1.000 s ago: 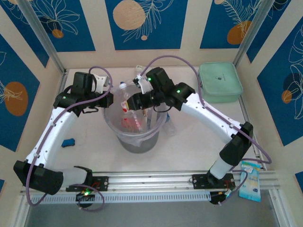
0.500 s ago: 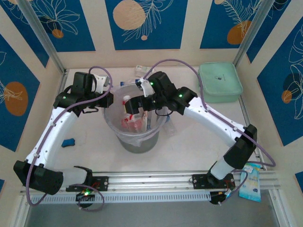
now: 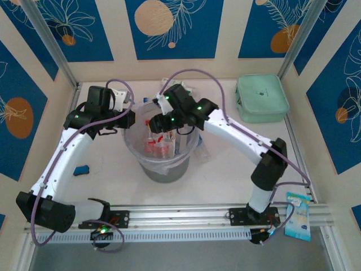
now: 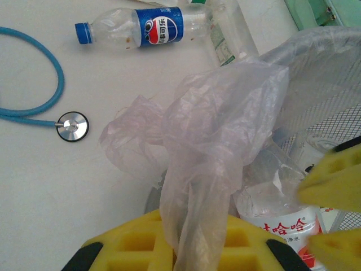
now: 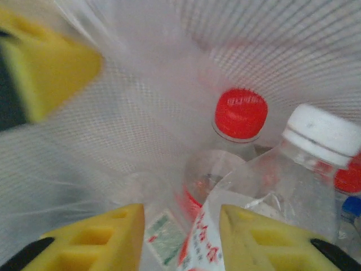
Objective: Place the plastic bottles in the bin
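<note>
One red-capped bottle [image 5: 241,113] inside bin [image 5: 293,39], right wrist; stethoscope [image 4: 72,125], left wrist.

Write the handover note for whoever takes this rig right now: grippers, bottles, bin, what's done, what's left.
Left gripper: shut on the plastic liner, pinching it at the rim of the bin.
Right gripper: down in the bin's mouth, jaws a little apart, nothing clearly gripped.
Done: several bottles lie in the bin, among them a red-capped bottle and a white-capped bottle.
Left: on the table outside the bin, a blue-capped Pepsi bottle and, beside it, a clear bottle with a green-white label.
</note>
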Robot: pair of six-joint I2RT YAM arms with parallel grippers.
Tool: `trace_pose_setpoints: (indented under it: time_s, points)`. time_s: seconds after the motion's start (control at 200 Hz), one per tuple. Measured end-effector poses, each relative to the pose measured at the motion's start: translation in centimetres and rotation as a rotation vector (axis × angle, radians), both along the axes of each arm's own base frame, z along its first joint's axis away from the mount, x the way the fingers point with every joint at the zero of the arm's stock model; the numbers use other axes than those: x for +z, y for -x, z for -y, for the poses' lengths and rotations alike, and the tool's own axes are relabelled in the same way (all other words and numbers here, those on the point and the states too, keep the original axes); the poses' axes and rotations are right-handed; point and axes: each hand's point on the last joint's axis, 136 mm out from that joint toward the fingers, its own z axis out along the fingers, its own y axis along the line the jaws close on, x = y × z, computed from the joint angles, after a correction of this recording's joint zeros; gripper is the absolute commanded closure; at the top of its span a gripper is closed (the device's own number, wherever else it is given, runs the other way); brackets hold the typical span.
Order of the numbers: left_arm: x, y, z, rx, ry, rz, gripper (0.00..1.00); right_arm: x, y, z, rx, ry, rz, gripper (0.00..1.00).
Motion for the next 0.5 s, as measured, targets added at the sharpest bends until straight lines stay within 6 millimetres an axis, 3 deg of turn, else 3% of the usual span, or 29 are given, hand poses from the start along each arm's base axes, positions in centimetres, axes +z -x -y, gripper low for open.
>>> trace_pose_setpoints:
  time_s: [0.055,0.37,0.5]
  points:
    - [0.0,0.0,-0.1,0.002,-0.003,0.000,1.00,-1.2,0.0,-0.4,0.001,0.019,0.000,0.68]
    - [0.1,-0.1,0.1,-0.002,0.000,0.005,1.00,-0.9,1.4,-1.5,0.025,0.007,0.011,0.71]
    - [0.1,-0.1,0.2,-0.001,0.002,0.004,1.00,1.0,1.9,-0.9,0.028,-0.016,0.035,0.67]
